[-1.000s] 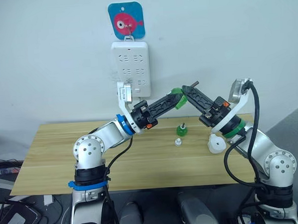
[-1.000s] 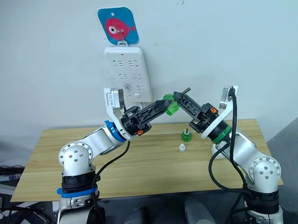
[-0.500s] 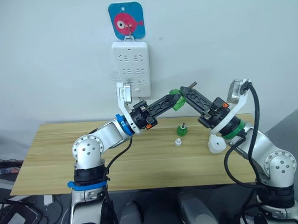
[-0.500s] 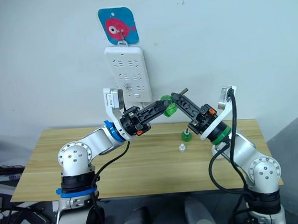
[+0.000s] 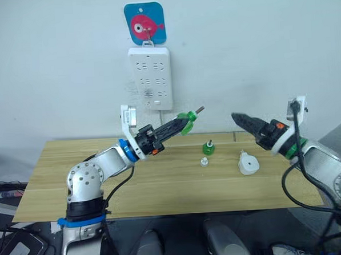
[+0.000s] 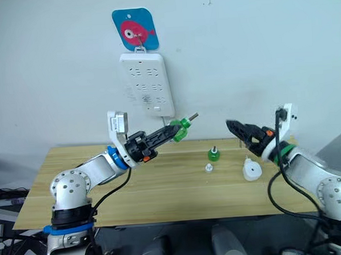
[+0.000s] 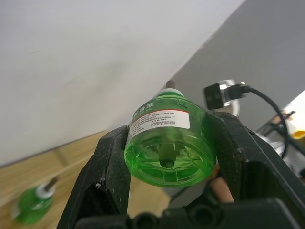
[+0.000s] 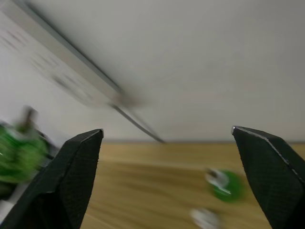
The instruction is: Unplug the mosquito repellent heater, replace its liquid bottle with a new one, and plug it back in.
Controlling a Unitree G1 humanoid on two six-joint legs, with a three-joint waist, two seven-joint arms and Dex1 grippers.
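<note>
Bottles first: we grip one green bottle [image 5: 185, 123] in our left gripper [image 7: 167, 157], lifted above the table [image 5: 76, 189] with its wick aimed right and slightly up. A second green bottle [image 5: 207, 147] stands far-centre on the table, a tiny clear cap [image 5: 203, 162] just near of it. The mosquito repellent heater [image 5: 247, 164] lies unplugged to their right, well apart from the power strip [image 5: 150, 77] on the wall. Our right gripper [image 5: 243, 122] hangs empty, fingers spread wide, above the heater. To mate them well, we judge we should grasp the heater firmly, turn its socket toward the wick, then align both axes before screwing.
</note>
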